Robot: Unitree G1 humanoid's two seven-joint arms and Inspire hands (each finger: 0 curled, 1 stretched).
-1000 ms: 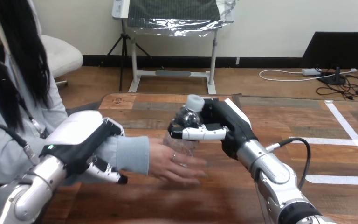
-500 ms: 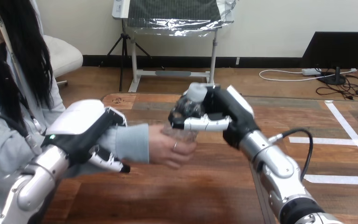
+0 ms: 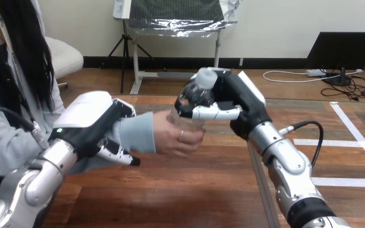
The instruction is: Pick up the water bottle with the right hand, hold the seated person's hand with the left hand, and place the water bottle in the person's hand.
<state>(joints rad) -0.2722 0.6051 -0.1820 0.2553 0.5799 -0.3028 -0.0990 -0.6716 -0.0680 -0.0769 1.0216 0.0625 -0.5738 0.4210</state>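
My right hand point(image 3: 241, 100) is clasped round the upper part of the water bottle point(image 3: 193, 97), thumb across its front; the bottle stands upright, raised above the surface point(image 3: 195, 190), its white cap just beside my fingers; the person's hand point(image 3: 171, 136) wraps the bottle's lower part, so both of us have it; my left hand point(image 3: 92, 121) lies over the person's sleeved forearm point(image 3: 135, 133), fingers curled round beneath it.

The table point(image 3: 190, 190) lies open near and far right; the person's hand point(image 3: 173, 137), water bottle point(image 3: 191, 96) and right hand point(image 3: 240, 102) crowd its middle.
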